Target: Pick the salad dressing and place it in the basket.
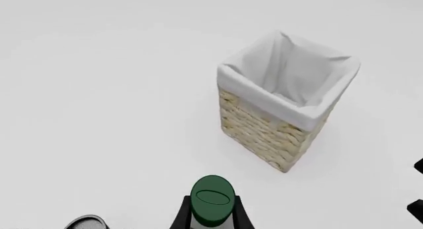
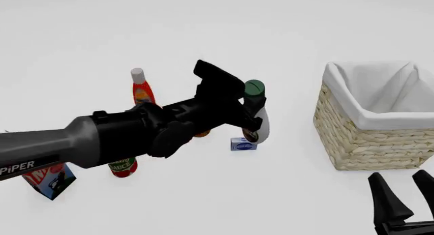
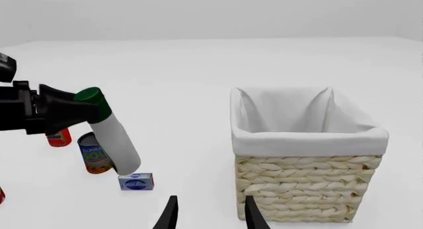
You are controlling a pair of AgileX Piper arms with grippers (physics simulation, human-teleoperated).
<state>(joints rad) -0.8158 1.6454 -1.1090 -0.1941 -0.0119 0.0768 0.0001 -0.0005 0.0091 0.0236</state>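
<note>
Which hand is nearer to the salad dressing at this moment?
Left. The left hand is shut on the salad dressing just below its cap, holding it off the table. The right hand hangs open in front of the basket, well apart from the bottle.

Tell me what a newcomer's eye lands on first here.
First, the left gripper holding the salad dressing by its neck, lifted clear of the table and tilted, left of the basket. Next, that big cloth-lined basket at the right. The right gripper waits open just in front of it.

Simulated test scene, featureless white table (image 2: 203,31), blank grey backdrop, flat rendered groceries, no room furnishings
</note>
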